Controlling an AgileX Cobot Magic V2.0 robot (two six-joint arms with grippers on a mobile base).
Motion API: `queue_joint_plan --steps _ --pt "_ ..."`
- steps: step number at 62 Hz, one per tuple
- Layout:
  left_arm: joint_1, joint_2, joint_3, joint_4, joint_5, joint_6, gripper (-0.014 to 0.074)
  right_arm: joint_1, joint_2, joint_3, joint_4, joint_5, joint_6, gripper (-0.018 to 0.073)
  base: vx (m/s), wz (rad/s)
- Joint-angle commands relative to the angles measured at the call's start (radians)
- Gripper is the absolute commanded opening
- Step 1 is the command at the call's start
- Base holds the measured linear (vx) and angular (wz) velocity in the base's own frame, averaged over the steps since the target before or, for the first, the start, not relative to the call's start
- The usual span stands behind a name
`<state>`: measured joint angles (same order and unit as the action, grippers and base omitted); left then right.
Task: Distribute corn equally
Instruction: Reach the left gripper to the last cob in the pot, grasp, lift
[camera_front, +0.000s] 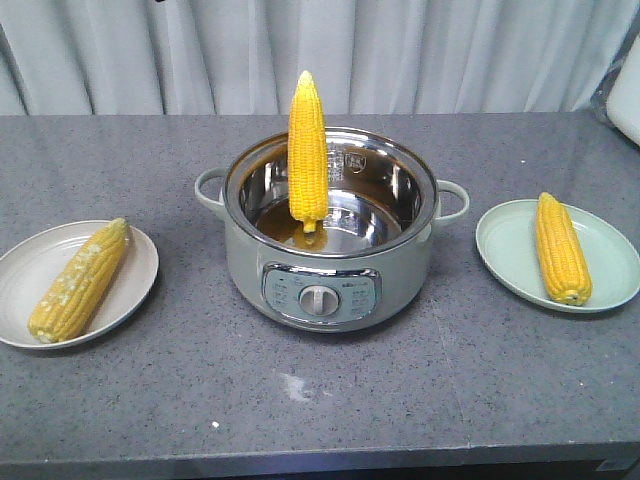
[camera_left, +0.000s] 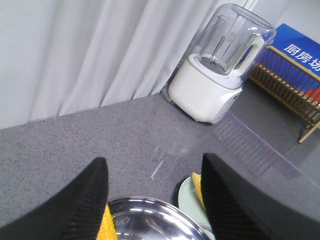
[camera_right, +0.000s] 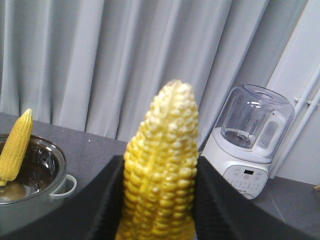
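One whole husked cob of bright yellow corn (camera_front: 80, 280), paler in patches, is laid slantwise on the round beige plate (camera_front: 25, 262) at the left. A second cob (camera_front: 562, 248) is laid on the round pale-green plate (camera_front: 500, 235) at the right, its tip pointed away. A third cob (camera_front: 308, 150) is stood upright, tip up, inside the steel-lined grey electric pot (camera_front: 320, 270), and a fourth cob (camera_right: 161, 150) is clasped between the black fingers of the right gripper (camera_right: 159, 165).
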<state>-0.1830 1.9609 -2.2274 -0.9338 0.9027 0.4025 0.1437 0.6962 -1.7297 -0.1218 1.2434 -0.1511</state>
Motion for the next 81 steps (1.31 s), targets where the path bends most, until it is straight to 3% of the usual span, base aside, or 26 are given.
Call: queue_joint_plan --steps 1,18,40,60,69,81 --pt "-0.018 0.032 -0.101 -0.026 -0.038 -0.020 0.0454 -0.006 0.023 -0.009 -0.015 -0.072 -0.008 -0.0004 0.00 0.00" --pt "-0.031 0.176 -0.125 -0.026 -0.049 -0.020 0.0581 -0.006 0.023 -0.009 -0.014 -0.067 -0.008 -0.0004 0.00 0.00" --pt "-0.086 0.244 -0.125 -0.024 -0.105 -0.017 0.0583 -0.006 0.023 -0.009 -0.013 -0.066 -0.007 -0.0004 0.00 0.00" --pt "-0.111 0.296 -0.125 -0.022 -0.078 -0.017 0.0582 -0.006 0.023 -0.009 -0.014 -0.066 -0.007 -0.0004 0.00 0.00" --pt "-0.112 0.294 -0.125 -0.023 -0.076 -0.017 0.0539 -0.006 0.023 -0.009 -0.014 -0.067 -0.007 -0.0004 0.00 0.00" --pt "-0.112 0.294 -0.125 -0.023 -0.065 -0.017 0.0340 -0.006 0.023 -0.009 -0.014 -0.067 -0.007 -0.0004 0.00 0.00"
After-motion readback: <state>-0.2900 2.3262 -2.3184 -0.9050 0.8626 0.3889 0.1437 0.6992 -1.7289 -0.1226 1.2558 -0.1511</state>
